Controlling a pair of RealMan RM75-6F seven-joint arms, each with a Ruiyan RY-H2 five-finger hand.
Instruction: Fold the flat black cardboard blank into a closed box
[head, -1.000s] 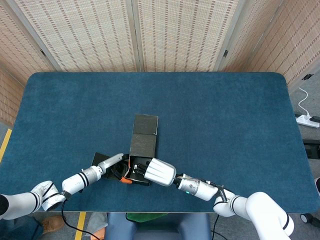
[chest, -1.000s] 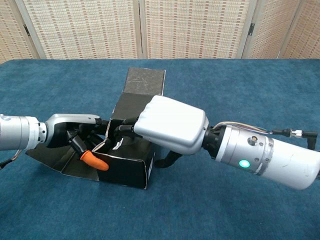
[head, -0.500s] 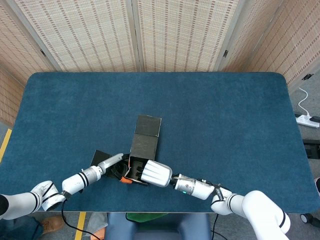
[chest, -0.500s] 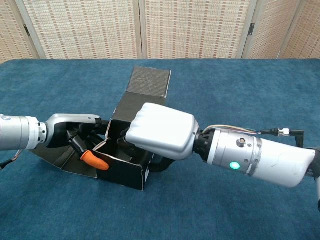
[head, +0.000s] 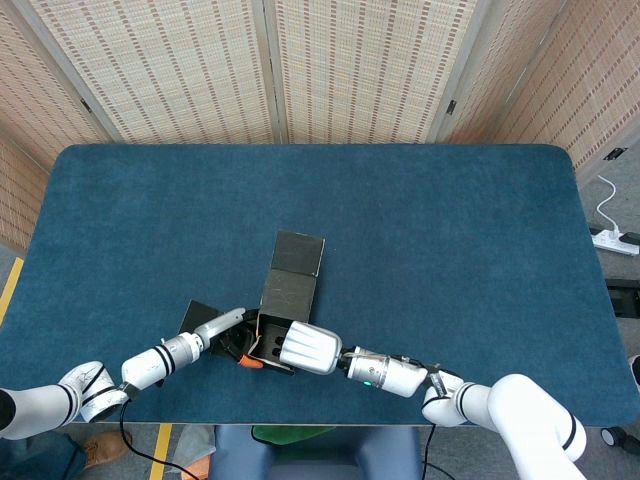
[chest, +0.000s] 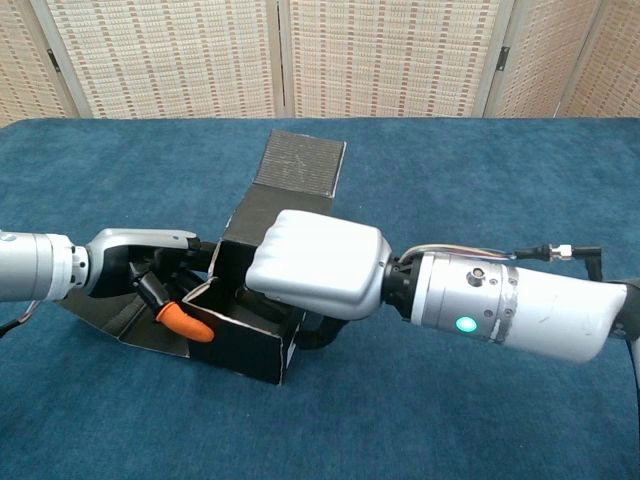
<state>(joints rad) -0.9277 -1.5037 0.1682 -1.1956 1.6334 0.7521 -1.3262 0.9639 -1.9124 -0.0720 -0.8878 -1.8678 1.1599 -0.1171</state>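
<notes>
Box (head: 283, 315) sits low and left of centre in the head view, on the blue table (head: 450, 250), near the front edge. It's half formed: walls up at the near end, while a long panel with an end flap (chest: 300, 165) runs away toward the top of the frame, lying back rather than closed. One side flap (head: 197, 315) lies out flat to the left.

Right hand (chest: 315, 265) comes in from the lower right and covers the open top of the box in the chest view. Its pale back faces the camera, fingers curled down inside the box and over the right wall. Touching the cardboard for sure; whether it's actually gripping the wall or just pressing, cannot tell, since the fingers are hidden.

Left hand (chest: 150, 265) comes in from the left at table level, fingers reaching into the left side of the box over the flat side flap. Orange fingertip (chest: 185, 322) sits outside the box, at the left end of the near wall. Fingers partly spread, contacting the cardboard, no clear pinch visible.
</notes>
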